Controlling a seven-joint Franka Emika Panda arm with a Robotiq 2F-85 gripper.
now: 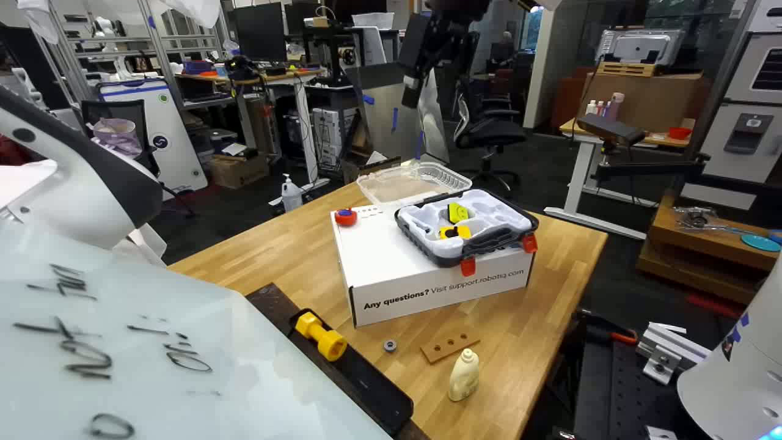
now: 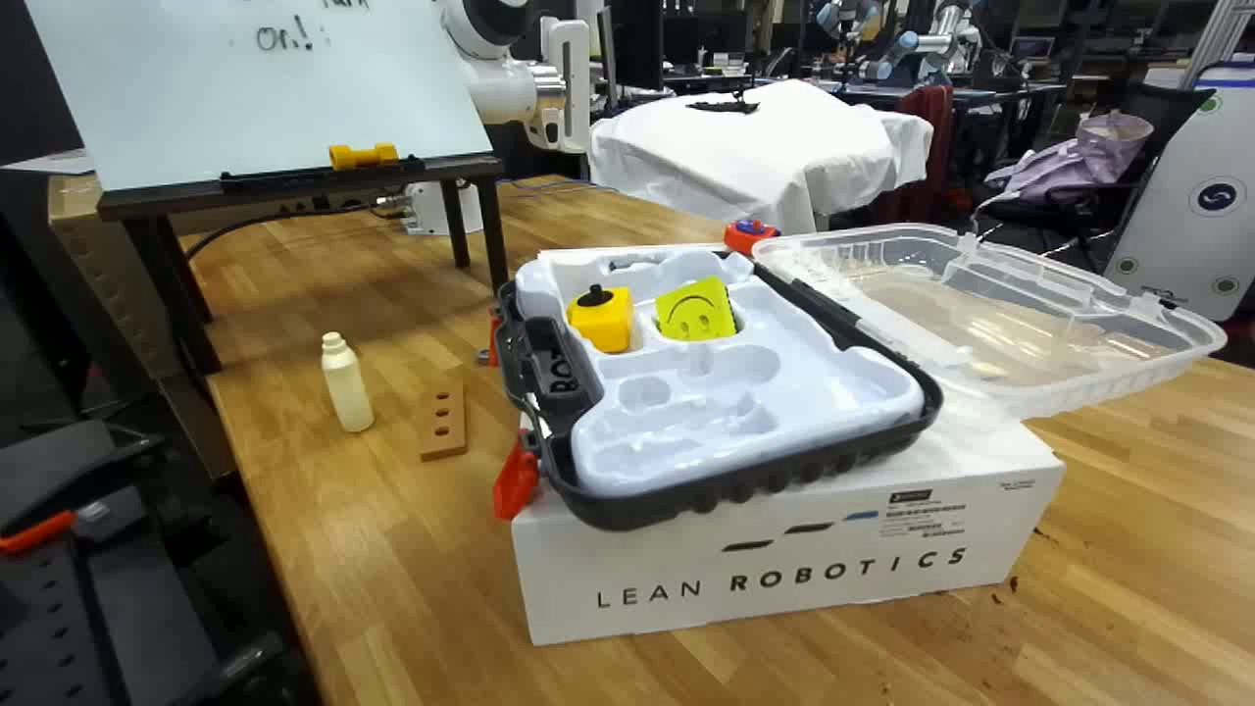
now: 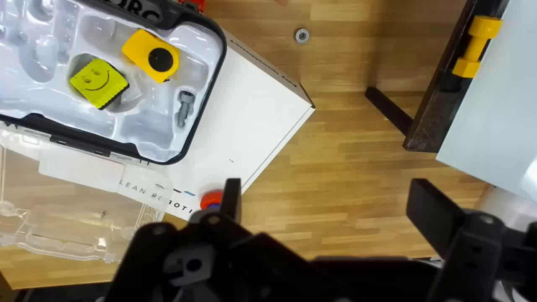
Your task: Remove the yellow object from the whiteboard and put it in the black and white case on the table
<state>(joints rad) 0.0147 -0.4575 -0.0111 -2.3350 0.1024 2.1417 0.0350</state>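
The yellow object (image 1: 321, 335), a bolt-like piece with thick ends, lies on the dark ledge under the whiteboard (image 1: 183, 330). It also shows in an exterior view (image 2: 363, 157) and in the wrist view (image 3: 476, 47) at upper right. The black and white case (image 2: 824, 392) is open on a white box on the table (image 1: 263, 256). It holds a yellow block with a black knob and a yellow-green smiley block. It also shows at upper left in the wrist view (image 3: 144, 126). My gripper (image 3: 327, 197) is open and empty, high above the table (image 1: 431, 76).
The white box (image 2: 784, 588) bears the case, its clear lid (image 2: 980, 304) and a red item (image 1: 346, 217). A cream bottle (image 1: 464, 376), a holed wooden strip (image 1: 451, 348) and a grey ring (image 1: 390, 346) are on the table. A white arm (image 2: 505, 88) stands behind the whiteboard.
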